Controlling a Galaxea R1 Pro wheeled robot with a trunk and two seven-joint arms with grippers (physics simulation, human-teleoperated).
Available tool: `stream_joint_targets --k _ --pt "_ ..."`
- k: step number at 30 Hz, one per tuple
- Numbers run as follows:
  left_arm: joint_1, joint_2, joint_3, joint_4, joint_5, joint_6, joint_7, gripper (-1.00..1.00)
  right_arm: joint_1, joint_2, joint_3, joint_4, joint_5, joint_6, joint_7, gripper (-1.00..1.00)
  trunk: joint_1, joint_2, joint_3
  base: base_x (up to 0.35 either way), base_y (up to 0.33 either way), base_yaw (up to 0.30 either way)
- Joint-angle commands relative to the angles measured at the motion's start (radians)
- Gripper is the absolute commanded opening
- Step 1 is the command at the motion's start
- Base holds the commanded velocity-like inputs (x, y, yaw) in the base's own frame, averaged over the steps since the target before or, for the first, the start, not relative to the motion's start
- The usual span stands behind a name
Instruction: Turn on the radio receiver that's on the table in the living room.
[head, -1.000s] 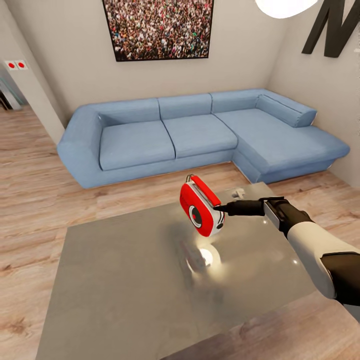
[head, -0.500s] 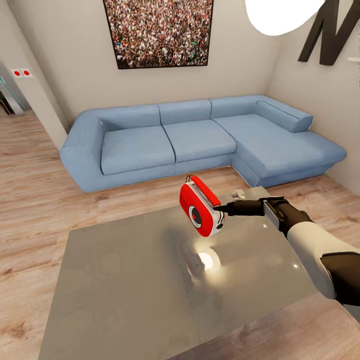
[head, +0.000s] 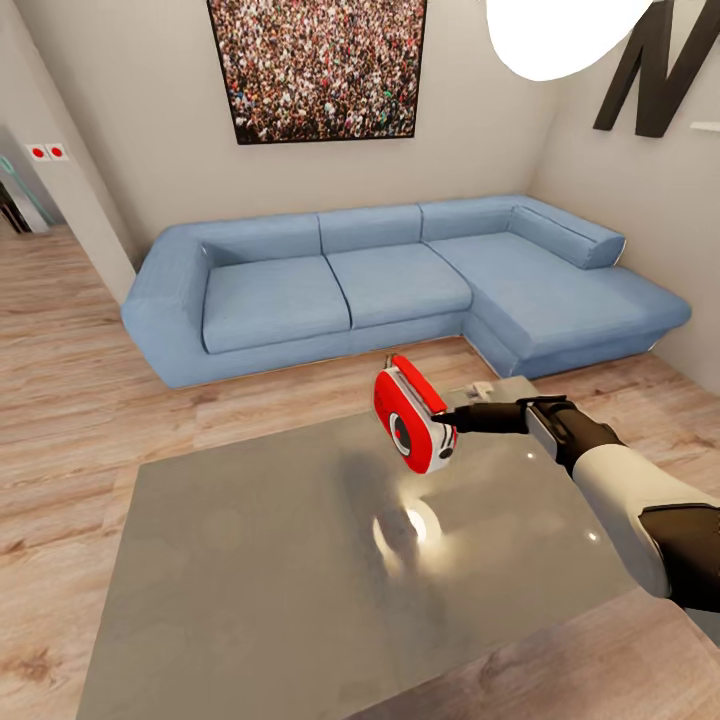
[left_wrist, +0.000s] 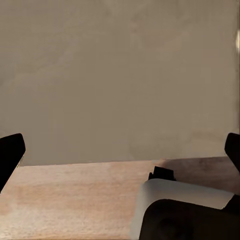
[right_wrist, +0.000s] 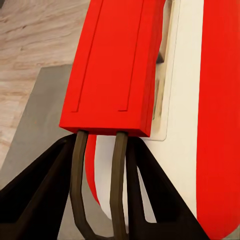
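The radio receiver (head: 414, 424) is a small red box with a white-silver edge band and a round dial, held tilted in the air above the glossy grey table (head: 250, 560). My right gripper (head: 446, 420) is shut on the radio's right end. In the right wrist view the dark fingers (right_wrist: 60, 165) close around the radio receiver (right_wrist: 120, 65) near its red handle. My left gripper (left_wrist: 120, 150) is open, with the table top (left_wrist: 120, 75) ahead of it and nothing between its fingers.
A blue L-shaped sofa (head: 400, 280) stands behind the table, under a framed crowd photo (head: 320, 65). A black letter N (head: 665, 70) hangs on the right wall. A small white object (head: 480, 388) lies at the table's far edge. Wood plank floor (head: 70, 380) surrounds the table.
The radio has shifted slightly right and turned more edge-on in my right gripper. The head camera has tilted up a little, so the sofa and picture sit lower.
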Motion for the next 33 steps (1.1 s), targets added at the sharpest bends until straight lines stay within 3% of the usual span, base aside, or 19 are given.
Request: stream_joint_targets --k 1,11,15,18,19,21,22,25,26,30,32,33 --pt "0.0 -0.001 0.0 -0.022 0.001 0.001 -0.004 1.0 0.0 0.002 -0.004 0.001 -0.009 0.002 -0.002 -1.0 0.0 0.0 0.0 0.0 0.0 0.0" --pt "0.0 -0.01 -0.002 -0.052 0.004 0.001 -0.003 1.0 0.0 0.004 -0.004 0.005 -0.01 -0.005 -0.001 -1.0 0.0 0.0 0.0 0.0 0.0 0.0" --pt "0.0 -0.015 -0.003 -0.166 0.007 0.021 -0.006 1.0 0.0 0.004 -0.004 0.007 -0.01 -0.005 0.041 -1.0 0.0 0.0 0.0 0.0 0.0 0.0" --pt "0.0 -0.017 -0.005 -0.28 0.01 0.131 -0.011 1.0 0.001 0.004 -0.004 0.022 -0.006 -0.006 0.152 -1.0 0.0 0.0 0.0 0.0 0.0 0.0" --pt "0.0 -0.019 -0.008 -0.381 0.011 0.222 -0.021 1.0 0.001 0.004 -0.003 0.027 -0.001 -0.006 0.203 -1.0 0.0 0.0 0.0 0.0 0.0 0.0" --pt "0.0 -0.027 -0.013 -0.491 0.012 0.312 -0.039 1.0 0.001 0.004 -0.003 0.029 0.007 -0.007 0.225 -1.0 0.0 0.0 0.0 0.0 0.0 0.0" --pt "0.0 -0.04 -0.016 -0.567 0.012 0.377 -0.054 1.0 0.001 0.004 -0.003 0.03 0.011 -0.007 0.234 -1.0 0.0 0.0 0.0 0.0 0.0 0.0" --pt "0.0 -0.083 -0.018 -0.698 0.012 0.478 -0.083 1.0 0.001 0.004 -0.002 0.036 0.015 -0.007 0.24 -1.0 0.0 0.0 0.0 0.0 0.0 0.0" --pt "0.0 -0.107 -0.023 -0.748 0.011 0.51 -0.099 -1.0 0.001 0.004 -0.002 0.038 0.017 -0.007 0.241 -1.0 0.0 0.0 0.0 0.0 0.0 0.0" --pt "0.0 -0.166 -0.082 -0.844 0.006 0.544 -0.126 -1.0 0.001 0.005 -0.002 0.041 0.02 -0.008 0.243 -1.0 0.0 0.0 0.0 0.0 0.0 0.0" --pt "-0.004 -0.195 -0.095 -0.863 0.01 0.543 -0.127 -1.0 0.001 0.005 -0.002 0.041 0.021 -0.008 0.244 -1.0 0.0 0.0 0.0 0.0 0.0 0.0" --pt "-0.014 -0.197 -0.097 -0.867 0.012 0.542 -0.125 -1.0 0.001 0.005 -0.002 0.041 0.021 -0.008 0.244 -1.0 0.0 0.0 0.0 0.0 0.0 0.0"
